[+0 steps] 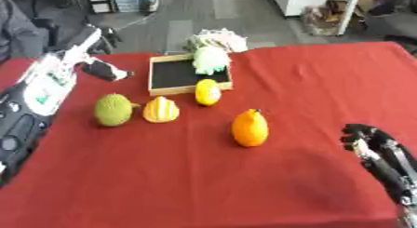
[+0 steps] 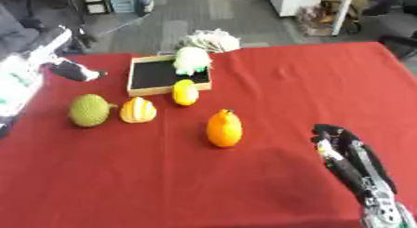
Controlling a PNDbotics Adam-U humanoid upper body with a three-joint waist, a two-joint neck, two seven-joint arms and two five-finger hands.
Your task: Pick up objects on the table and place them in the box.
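Observation:
A shallow wooden box (image 1: pixel 189 75) with a black inside lies on the red table (image 1: pixel 204 176) at the back. A pale green leafy object (image 1: pixel 211 59) rests on its far right corner. A yellow fruit (image 1: pixel 208 92) stands against the box's front edge. In front of it lie a green bumpy fruit (image 1: pixel 113 110), an orange-yellow striped croissant (image 1: pixel 161 110) and a larger orange fruit (image 1: pixel 250 127). My left hand (image 1: pixel 106 71) hovers just left of the box and holds nothing that I can see. My right hand (image 2: pixel 335 137) rests at the lower right, fingers relaxed, empty.
A crumpled whitish bundle (image 1: pixel 218 38) lies just beyond the table's far edge behind the box. My white and black left forearm (image 1: pixel 45 90) stretches along the table's left side. Floor, shelves and chairs lie beyond the table.

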